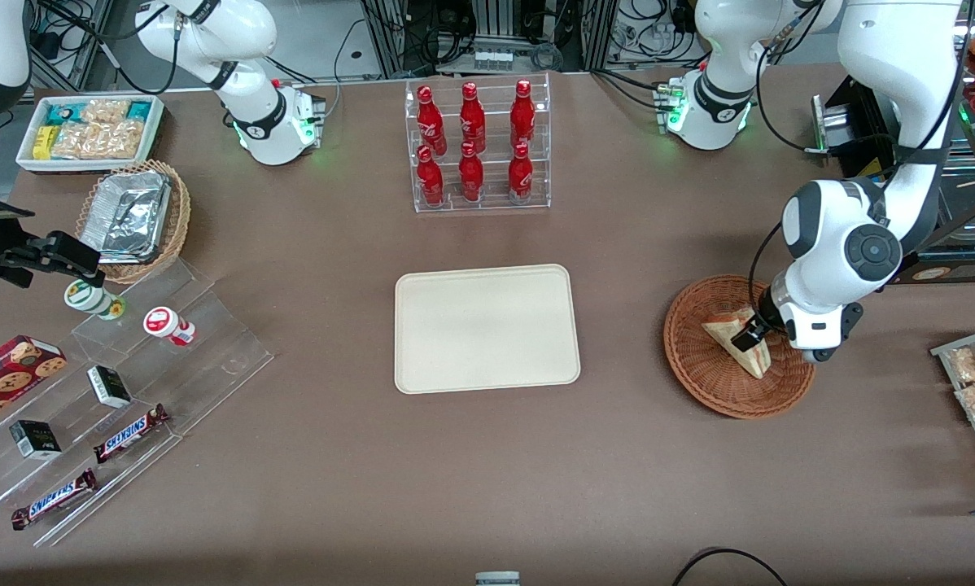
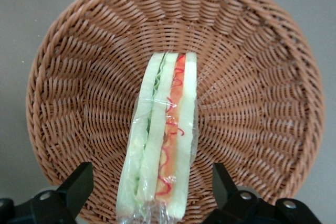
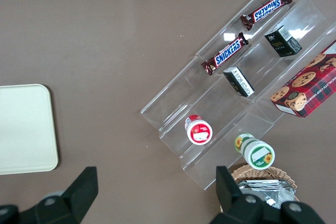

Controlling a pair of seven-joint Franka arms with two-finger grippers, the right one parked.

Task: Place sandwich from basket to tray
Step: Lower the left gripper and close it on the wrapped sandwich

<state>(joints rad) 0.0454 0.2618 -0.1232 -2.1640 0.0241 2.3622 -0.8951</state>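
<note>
Jaws of the gripper [image 1: 752, 335] spread wide, one finger [image 2: 79, 184] each side of the sandwich [image 2: 163, 135], not touching it. Sandwich lies in the basket [image 1: 699, 366], cut edge up, at right of front frame, w/ gripper low over it. Tray [image 1: 486, 327] sits bare at frame centre on worktop [image 1: 487, 472], well apart from basket.

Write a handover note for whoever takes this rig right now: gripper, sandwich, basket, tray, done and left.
Gripper: open, hovering above the basket, one finger on each side of the sandwich, not closed on it yet.
Sandwich: standing on edge in the basket, wrapped in clear film.
Tray: mid-table, toward the parked arm's end from the basket, nothing on it.
Done: approach and alignment over the sandwich.
Left: lower, close on it, lift, carry to the tray, release.
</note>
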